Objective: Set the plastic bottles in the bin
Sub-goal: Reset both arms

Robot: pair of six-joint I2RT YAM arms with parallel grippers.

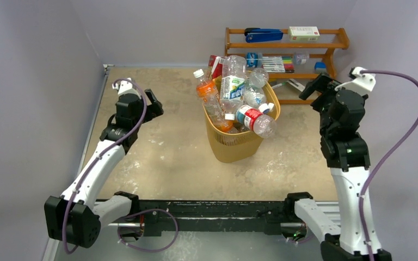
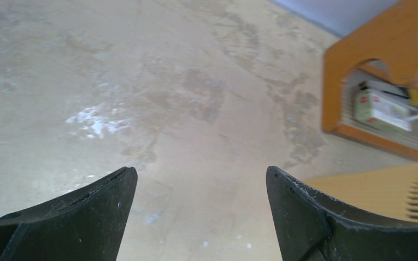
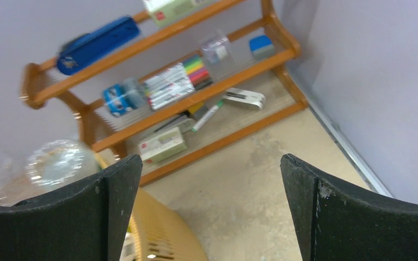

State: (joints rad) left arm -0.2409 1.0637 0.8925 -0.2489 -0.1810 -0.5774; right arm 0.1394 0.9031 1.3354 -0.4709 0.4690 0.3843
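Left tool (image 1: 153,103) and right tool (image 1: 317,87) released, I'd retreat without jarring clear plastic bottles (image 1: 234,87) heaped in the yellow latticed bin (image 1: 234,148) between them.

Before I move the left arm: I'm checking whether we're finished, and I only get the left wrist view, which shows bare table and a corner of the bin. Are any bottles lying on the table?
Observer: None that I can see from the top view. The bottles are all heaped in the bin, piled above its rim.
Operator: Is anything likely to fall out?
Observer: Possibly. A red-labelled bottle lies across the near right part of the rim, with one end sticking out past it.
Operator: Is the right gripper holding one?
Observer: No, it is open and empty, over by the shelf.
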